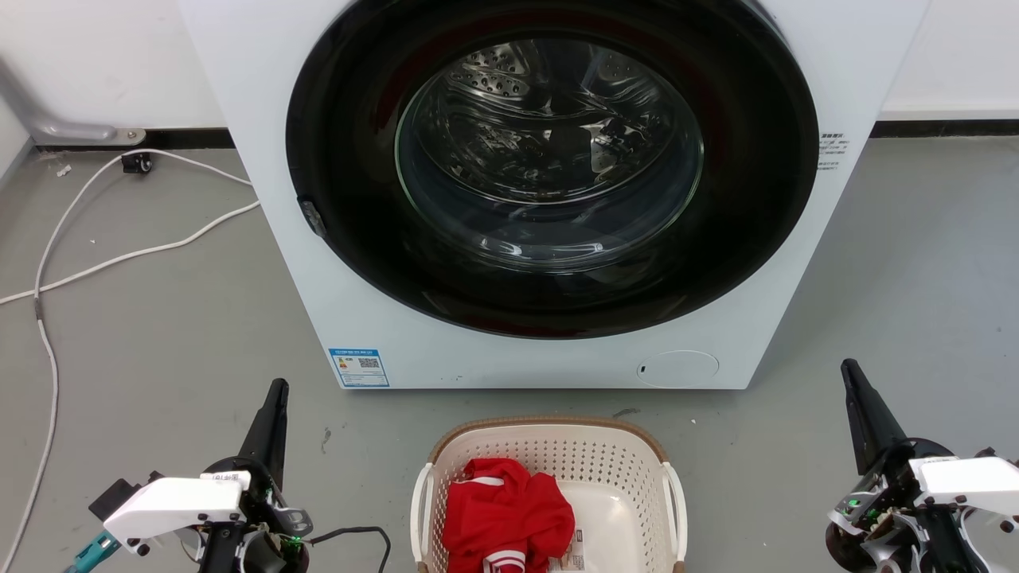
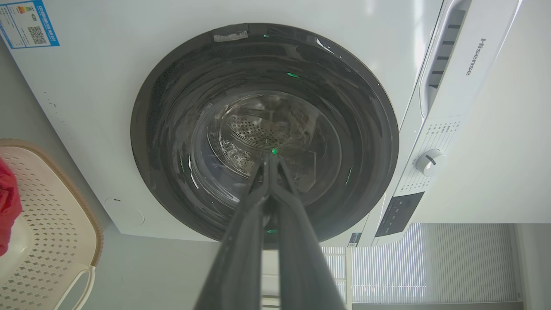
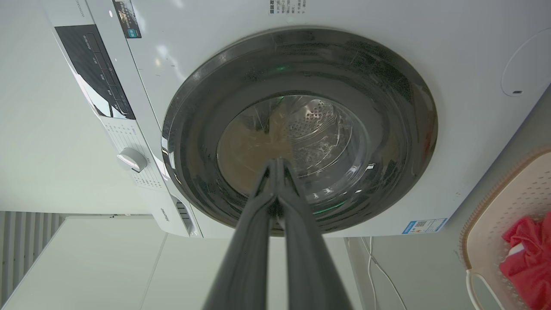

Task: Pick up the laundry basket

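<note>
Nearest, the left gripper (image 1: 276, 394) and the right gripper (image 1: 852, 374) are seen held low at either side, each with fingers pressed together and nothing pinched. Between them, well apart from both, the laundry basket (image 1: 549, 422) is set on the grey floor (image 1: 876, 278), with a red garment (image 1: 505, 513) piled inside. Just beyond, the washing machine (image 1: 517, 362) is parked with its door closed, and a white cable (image 1: 119, 259) is trailed along the floor to its left

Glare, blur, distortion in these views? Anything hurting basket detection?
Head view: even light, sharp; cream-white perforated plastic laundry basket cropped at bottom edge; reflections streak the white washing machine's round glass door. Left wrist view: wide-angle bending, green glints on the glass, left gripper soft near the lens. Right wrist view: same bending, tan reflection in the glass, right gripper soft.
</note>
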`<state>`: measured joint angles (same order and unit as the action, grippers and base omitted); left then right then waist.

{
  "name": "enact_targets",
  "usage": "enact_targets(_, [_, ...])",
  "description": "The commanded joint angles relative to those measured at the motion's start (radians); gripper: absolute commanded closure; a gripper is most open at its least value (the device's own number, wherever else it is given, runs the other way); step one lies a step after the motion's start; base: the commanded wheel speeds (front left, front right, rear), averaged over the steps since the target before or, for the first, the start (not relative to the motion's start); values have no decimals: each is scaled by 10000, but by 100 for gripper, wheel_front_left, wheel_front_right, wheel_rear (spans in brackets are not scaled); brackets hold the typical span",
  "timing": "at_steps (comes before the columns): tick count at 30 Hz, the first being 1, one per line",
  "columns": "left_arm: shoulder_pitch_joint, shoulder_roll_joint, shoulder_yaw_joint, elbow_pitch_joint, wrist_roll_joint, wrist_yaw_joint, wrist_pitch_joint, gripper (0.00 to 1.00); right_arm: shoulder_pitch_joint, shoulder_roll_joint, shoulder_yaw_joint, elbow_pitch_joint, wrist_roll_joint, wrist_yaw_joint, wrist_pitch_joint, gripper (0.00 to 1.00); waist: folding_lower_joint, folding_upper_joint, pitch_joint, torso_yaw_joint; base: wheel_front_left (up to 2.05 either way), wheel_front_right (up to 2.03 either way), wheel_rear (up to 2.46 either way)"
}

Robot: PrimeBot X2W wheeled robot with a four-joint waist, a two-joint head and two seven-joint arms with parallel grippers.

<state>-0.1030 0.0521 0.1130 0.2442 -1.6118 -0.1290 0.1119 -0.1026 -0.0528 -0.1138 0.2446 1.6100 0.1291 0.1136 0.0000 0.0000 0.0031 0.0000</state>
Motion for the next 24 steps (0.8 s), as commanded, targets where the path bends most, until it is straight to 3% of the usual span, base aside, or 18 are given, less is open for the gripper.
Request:
enact_targets(1, [-104, -7, 30, 13, 43, -34, 39, 100, -123, 30, -14, 8, -31, 30, 17, 100, 0, 0, 0, 0, 0, 0, 0])
enact_targets(16, [-1, -2, 2, -1, 1, 0, 1, 100, 0, 2, -2, -1, -10, 0, -2, 100, 0, 0, 0, 0, 0, 0, 0])
enact_targets(17, [18, -8, -12, 42, 1, 4, -9, 0, 28, 2, 3, 39, -12, 0, -7, 0, 0, 0, 0, 0, 0, 0, 0])
enact_targets(24, [-22, -25, -413, 141, 92, 8, -310, 0, 162, 12, 122, 15, -112, 0, -299, 0, 0, 0, 10, 4, 0, 0, 0])
